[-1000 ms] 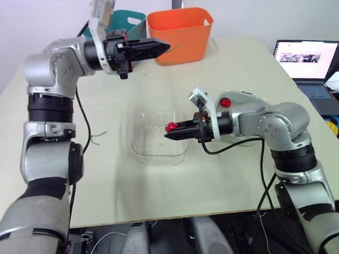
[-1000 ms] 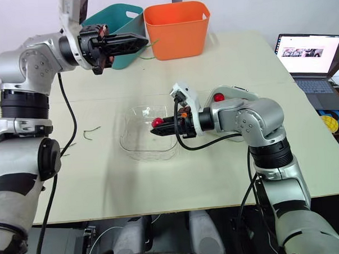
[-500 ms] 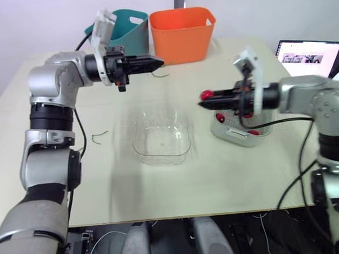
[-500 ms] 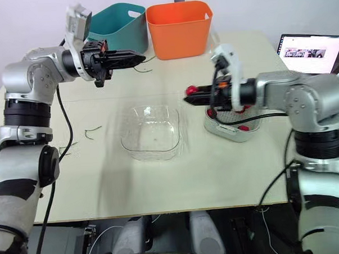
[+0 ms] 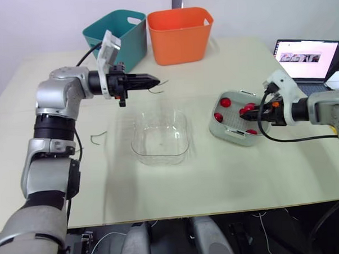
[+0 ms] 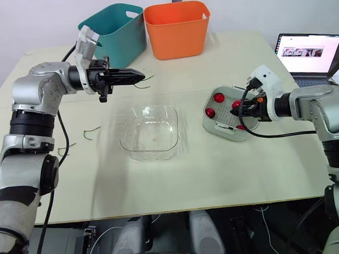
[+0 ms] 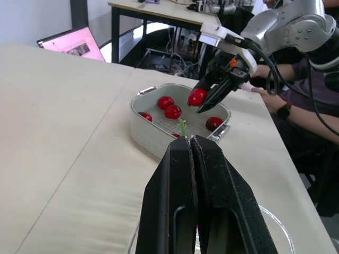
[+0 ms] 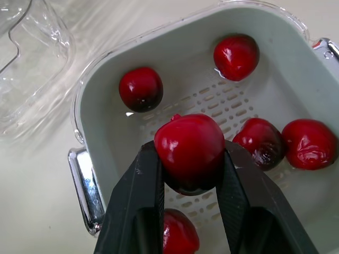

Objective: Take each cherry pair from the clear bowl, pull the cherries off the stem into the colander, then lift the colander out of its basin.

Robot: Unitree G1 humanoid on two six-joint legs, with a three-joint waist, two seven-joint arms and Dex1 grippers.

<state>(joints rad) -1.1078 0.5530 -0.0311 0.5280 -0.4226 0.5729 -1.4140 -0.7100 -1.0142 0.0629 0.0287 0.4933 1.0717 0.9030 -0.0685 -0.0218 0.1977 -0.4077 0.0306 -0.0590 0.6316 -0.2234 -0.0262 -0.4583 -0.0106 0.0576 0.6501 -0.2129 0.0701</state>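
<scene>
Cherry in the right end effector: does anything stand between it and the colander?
Nothing visible does. The cherry in the right end effector hangs above the colander, with only open air between them.

Pale tabletop [image 5: 177, 183], white wall [image 5: 41, 20] behind, teal bin [image 5: 120, 36], orange bin [image 5: 179, 34], open laptop [image 5: 307, 59]

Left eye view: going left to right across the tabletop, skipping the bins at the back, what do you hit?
loose stem → clear bowl → colander → laptop
</scene>
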